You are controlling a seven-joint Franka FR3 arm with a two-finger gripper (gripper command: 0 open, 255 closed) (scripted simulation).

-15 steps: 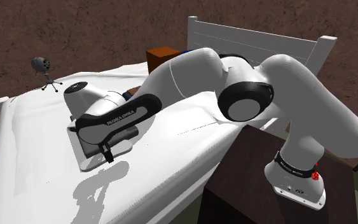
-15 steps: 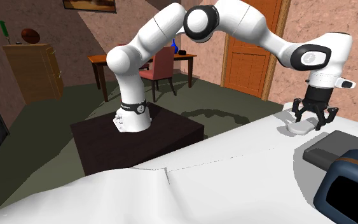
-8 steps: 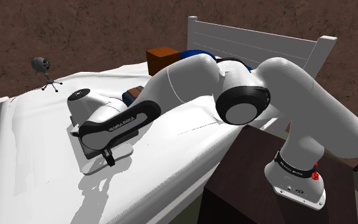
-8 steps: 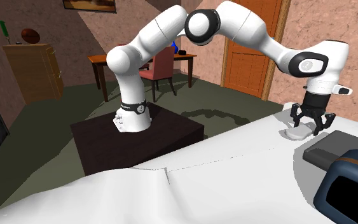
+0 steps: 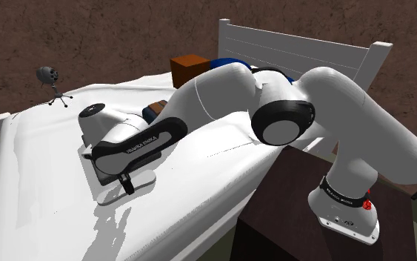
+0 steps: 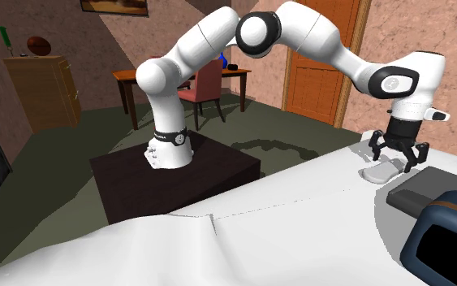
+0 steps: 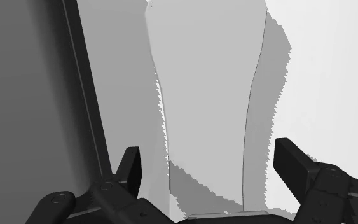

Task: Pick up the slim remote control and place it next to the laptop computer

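Wrist view: the pale slim remote control (image 7: 203, 89) is straddled by the gripper (image 7: 207, 154), its fingers spread apart and not touching it. The dark laptop (image 7: 31, 95) is seen just beside the remote.

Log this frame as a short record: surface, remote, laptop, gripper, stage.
surface: white bed
remote: white, lying flat on the bed, beside the laptop, not touching it
laptop: dark grey slab, flat on the bed
gripper: open, fingers either side of the remote, no contact
stage: remote released beside the laptop
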